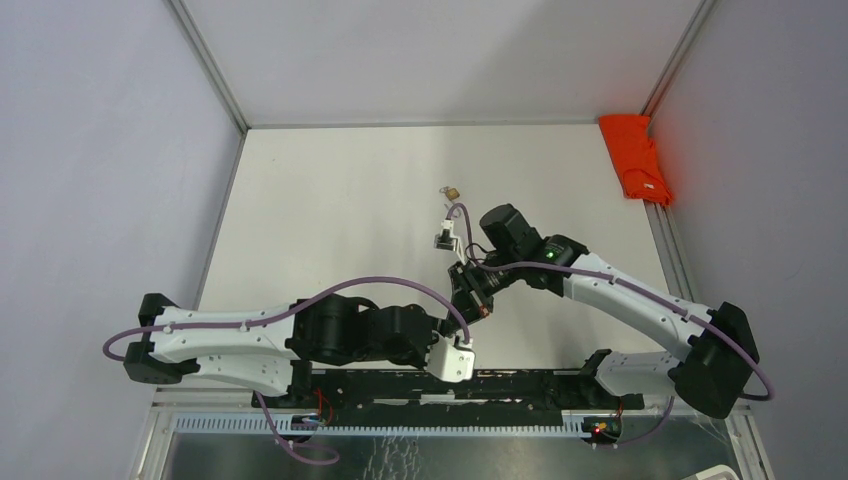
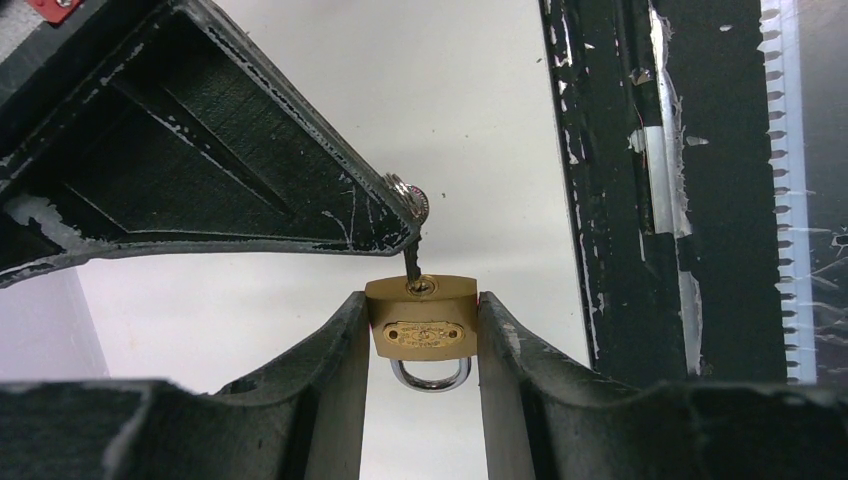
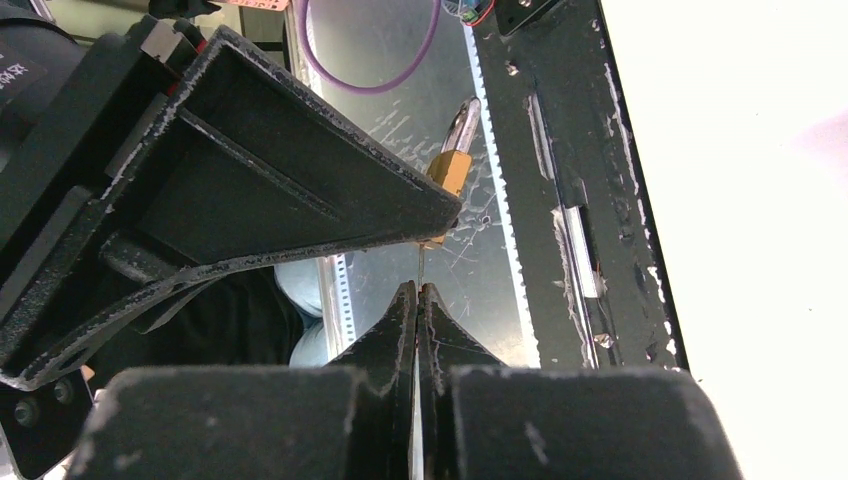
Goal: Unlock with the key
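Left wrist view has the left gripper [image 2: 421,300] clamped narrow on the brass padlock [image 2: 422,325], one finger flat against each side of the body. The shackle [image 2: 430,375] points back toward that wrist and the keyway [image 2: 422,286] faces away from it. The right wrist view shows the right gripper [image 3: 418,295] pinched almost fully together on the key [image 2: 412,262], which is seen edge-on there as a thin sliver between the pads.

The relation that matters is the line of the key. Its blade runs from the right gripper straight into the keyway, close to in line with the padlock's long axis though tilted a little. The tip is at or inside the slot. I cannot tell how deep it sits, since the blade is dark and the right gripper's finger crowds it.

From the top external view the two grippers meet above the middle of the bench [image 1: 330,200]. The left reaches from the left side and the right from the right side, so the padlock lies just left of the right gripper, with only the blade between them.

By my reading the step in hand is seating and turning. That calls for the right wrist to roll about the blade's axis while the left holds the body firm; a sideways push could bend the key or slip the padlock.

Farther off lie a small brassy object [image 1: 452,190] on the far bench and an orange cloth [image 1: 636,160] at the far right
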You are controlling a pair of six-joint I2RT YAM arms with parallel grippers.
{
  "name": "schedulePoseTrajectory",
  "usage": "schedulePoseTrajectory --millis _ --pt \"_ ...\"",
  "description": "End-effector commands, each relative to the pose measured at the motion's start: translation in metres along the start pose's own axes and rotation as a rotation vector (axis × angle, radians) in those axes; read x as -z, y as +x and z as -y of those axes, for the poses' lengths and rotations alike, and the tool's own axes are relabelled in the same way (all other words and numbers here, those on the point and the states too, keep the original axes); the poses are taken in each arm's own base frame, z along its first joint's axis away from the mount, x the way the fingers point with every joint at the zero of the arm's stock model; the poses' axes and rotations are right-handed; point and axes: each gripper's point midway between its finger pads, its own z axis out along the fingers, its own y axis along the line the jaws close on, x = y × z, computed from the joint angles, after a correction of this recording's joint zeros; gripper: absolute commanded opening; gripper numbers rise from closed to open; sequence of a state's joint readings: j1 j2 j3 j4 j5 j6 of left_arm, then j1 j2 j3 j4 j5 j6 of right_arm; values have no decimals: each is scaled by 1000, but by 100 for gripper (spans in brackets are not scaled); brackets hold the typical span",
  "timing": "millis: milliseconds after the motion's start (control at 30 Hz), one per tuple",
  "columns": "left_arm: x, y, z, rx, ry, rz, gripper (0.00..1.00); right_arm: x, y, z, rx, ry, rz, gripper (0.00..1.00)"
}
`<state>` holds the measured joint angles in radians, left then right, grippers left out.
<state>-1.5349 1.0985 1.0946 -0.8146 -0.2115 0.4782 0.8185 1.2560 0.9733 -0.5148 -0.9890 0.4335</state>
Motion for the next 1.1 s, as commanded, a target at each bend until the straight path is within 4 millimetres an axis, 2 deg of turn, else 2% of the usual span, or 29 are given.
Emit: schedulePoseTrajectory --millis 0,467,800,1067 --pt "-2 -28 1 -7 12 99 2 2 -29 -29 146 -80 73 0" --pt "-2 -30 -7 -1 -26 97 2 -7 -19 -29 117 -86 62 0" --pt "0 -30 -13 11 -59 93 2 -5 -17 -21 90 -16 70 0" --pt "-2 -22 -15 6 -87 72 2 1 -17 -25 105 9 77 0"
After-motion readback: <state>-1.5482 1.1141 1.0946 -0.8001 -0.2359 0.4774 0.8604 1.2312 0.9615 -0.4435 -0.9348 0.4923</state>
